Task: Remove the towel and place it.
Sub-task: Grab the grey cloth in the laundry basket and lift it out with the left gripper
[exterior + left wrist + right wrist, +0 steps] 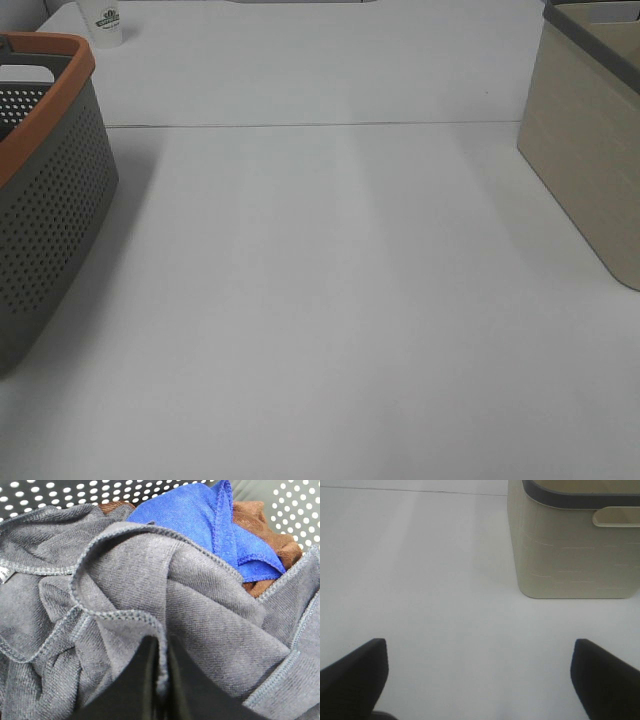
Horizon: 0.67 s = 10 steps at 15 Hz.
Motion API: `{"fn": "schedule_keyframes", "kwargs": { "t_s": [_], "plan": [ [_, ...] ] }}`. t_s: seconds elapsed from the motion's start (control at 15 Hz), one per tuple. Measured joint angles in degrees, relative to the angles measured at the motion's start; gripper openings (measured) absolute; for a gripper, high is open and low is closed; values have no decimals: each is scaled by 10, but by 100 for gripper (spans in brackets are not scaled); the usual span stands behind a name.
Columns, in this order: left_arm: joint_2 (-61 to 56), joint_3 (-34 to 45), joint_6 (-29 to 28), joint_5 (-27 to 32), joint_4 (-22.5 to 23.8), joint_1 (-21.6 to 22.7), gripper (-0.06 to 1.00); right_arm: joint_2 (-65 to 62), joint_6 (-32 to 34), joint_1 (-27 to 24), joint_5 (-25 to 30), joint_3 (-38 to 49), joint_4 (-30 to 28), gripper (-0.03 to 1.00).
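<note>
Perforated basket, grey with an orange rim, at the left edge of the desk; a small white cup stands far behind it. The high view does not show the basket's contents, but the left wrist view looks into it. There the towel, charcoal-grey plush, lies bunched on top of a blue cloth and a brown cloth, with a white tag showing at one edge. The left fingers stand nearly together with a stitched hem fold of the towel between them, a pinch grip on a raised ridge. This is judged a sound hold: a fold gives soft cloth some bulk and lets the top layer be taken without the cloths beneath. The lift out of the basket is not yet done. The right fingers are spread wide and hold nothing. They hang above the open middle of the desk, facing the beige basket at the right edge, and are judged to be placed to receive or spread the towel.
</note>
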Motion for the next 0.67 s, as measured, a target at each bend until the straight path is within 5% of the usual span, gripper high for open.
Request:
{"fn": "schedule_keyframes", "kwargs": {
  "t_s": [0.53,0.67],
  "plan": [
    [-34,0,5,-18,23,0,0,0,0,0,0,0,0,95],
    [-53,0,61,-21,28,0,0,0,0,0,0,0,0,95]
  ]
}}
